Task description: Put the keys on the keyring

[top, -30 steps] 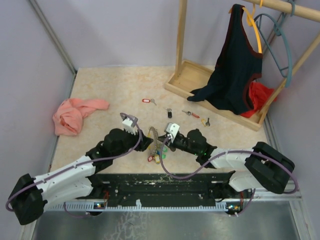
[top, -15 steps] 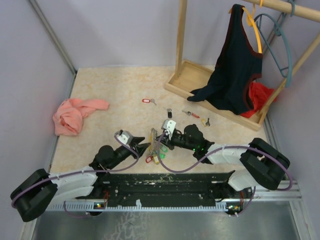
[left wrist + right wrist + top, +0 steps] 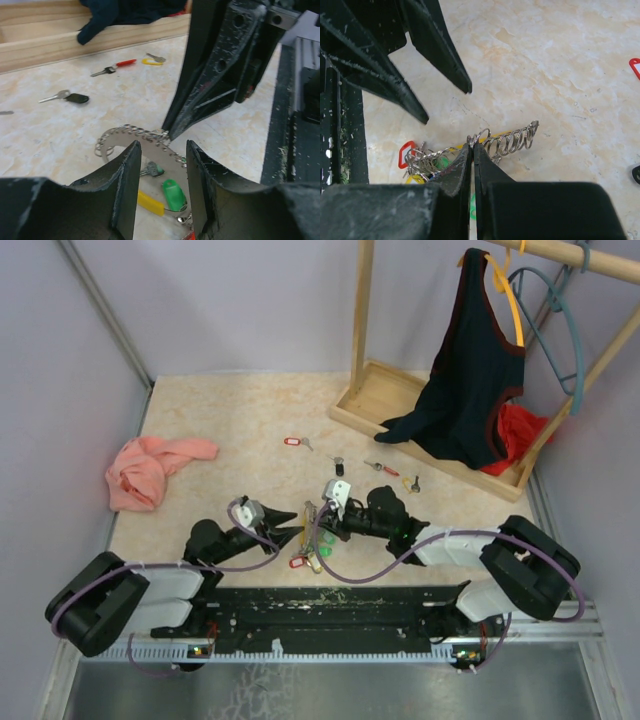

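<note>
The keyring point(image 3: 312, 528), a thin silvery ring strung with small wire loops, is held up over the table near its front edge with green point(image 3: 173, 195), yellow point(image 3: 150, 204) and red point(image 3: 406, 154) tags bunched on it. My right gripper point(image 3: 472, 145) is shut on the keyring point(image 3: 512, 140) at its rim, also seen as right gripper point(image 3: 320, 522). My left gripper point(image 3: 161, 149) is open just left of the ring point(image 3: 131, 136), nothing between its fingers; left gripper point(image 3: 292, 532). Loose keys lie farther back: red-tagged point(image 3: 293, 442), black-headed point(image 3: 339, 468), red-headed point(image 3: 381, 468) and yellow point(image 3: 411, 483).
A pink cloth point(image 3: 150, 468) lies at the left. A wooden rack base point(image 3: 385, 390) stands at the back right with a dark garment point(image 3: 470, 380), a red cloth point(image 3: 515, 430) and a teal hanger point(image 3: 560, 330). Purple walls enclose the table.
My left arm has dropped low and drawn back, its gripper staying by the ring's left side with jaws a little narrower. The right gripper shifted slightly left with the keyring.
</note>
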Robot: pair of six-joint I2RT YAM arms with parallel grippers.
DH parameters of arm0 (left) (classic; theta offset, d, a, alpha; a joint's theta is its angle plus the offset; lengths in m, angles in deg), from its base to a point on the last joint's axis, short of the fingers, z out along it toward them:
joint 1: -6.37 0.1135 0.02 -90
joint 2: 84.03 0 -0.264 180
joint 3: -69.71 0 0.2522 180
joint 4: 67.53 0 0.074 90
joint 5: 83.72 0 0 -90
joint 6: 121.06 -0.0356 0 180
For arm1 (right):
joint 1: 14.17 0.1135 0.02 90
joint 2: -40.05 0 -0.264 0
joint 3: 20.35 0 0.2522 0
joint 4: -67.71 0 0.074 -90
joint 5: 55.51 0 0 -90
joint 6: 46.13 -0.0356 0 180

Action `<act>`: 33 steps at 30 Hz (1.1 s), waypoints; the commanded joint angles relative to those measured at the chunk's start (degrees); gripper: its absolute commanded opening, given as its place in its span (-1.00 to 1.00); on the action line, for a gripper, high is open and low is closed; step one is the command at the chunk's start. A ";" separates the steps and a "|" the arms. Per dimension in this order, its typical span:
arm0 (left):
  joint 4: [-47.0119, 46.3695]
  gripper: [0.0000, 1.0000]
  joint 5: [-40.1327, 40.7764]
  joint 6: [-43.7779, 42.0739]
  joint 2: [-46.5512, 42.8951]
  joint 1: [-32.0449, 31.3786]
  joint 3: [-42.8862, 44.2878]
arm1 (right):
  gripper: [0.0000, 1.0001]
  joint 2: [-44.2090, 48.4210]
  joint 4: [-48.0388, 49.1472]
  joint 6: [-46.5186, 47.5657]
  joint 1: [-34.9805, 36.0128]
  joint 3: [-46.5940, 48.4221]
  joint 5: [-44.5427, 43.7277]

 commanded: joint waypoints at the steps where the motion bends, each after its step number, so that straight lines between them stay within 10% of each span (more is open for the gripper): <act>1: -5.75 -0.06 -10.68 -1.71 3.61 0.69 1.72 | -1.00 0.30 3.26 0.60 -0.71 3.54 2.60; 12: -11.42 -0.43 -15.27 -2.53 11.38 2.55 2.88 | -1.00 -0.27 4.07 0.91 -0.99 3.39 3.78; 33: -9.33 -0.44 -15.26 -2.52 16.95 3.82 5.55 | -1.00 0.27 4.54 0.54 -0.94 3.70 5.50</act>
